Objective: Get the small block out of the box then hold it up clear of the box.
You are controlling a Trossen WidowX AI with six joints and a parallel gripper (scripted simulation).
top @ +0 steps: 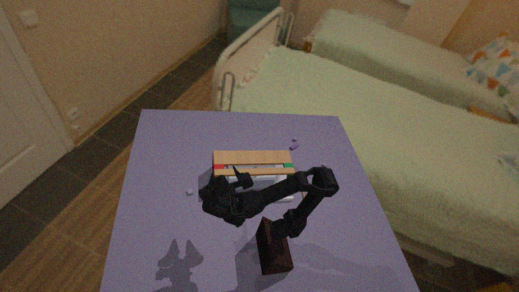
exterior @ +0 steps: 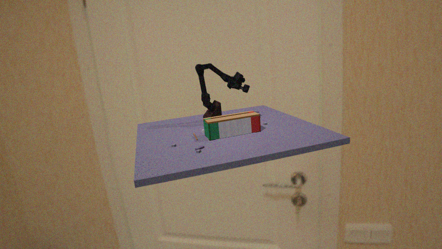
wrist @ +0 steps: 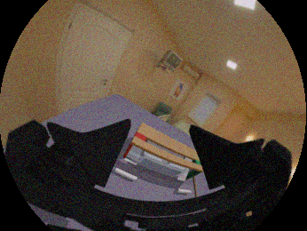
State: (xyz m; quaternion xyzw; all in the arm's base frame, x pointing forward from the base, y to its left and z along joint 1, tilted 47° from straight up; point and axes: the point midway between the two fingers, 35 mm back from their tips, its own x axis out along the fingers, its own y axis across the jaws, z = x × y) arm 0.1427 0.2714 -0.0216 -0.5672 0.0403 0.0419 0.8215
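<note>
Open hand (top: 237, 176) (exterior: 246, 88) (wrist: 161, 125) above the box (top: 252, 156) (exterior: 235, 127) (wrist: 166, 141)
The box's long axis runs from red end to green; it lies below the wide-spread fingers, apart.

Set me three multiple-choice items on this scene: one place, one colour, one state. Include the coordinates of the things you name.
1. Where is the gripper (top: 241, 196) (exterior: 246, 88) (wrist: 161, 125)?
A) inside the box
B) above the table
C) under the table

2. What colours mark the box's two ends?
A) red and green
B) blue and yellow
C) black and white

3. How do the gripper's fingers stand?
A) shut together
B) crossed
C) apart

Key:
1 B: the exterior view shows it raised over the table (top: 163, 145) (exterior: 293, 136) (wrist: 95, 113).
2 A: both colours show on the box (top: 250, 156) (exterior: 235, 127) (wrist: 166, 144).
3 C: a wide gap parts them in the wrist view.
</note>
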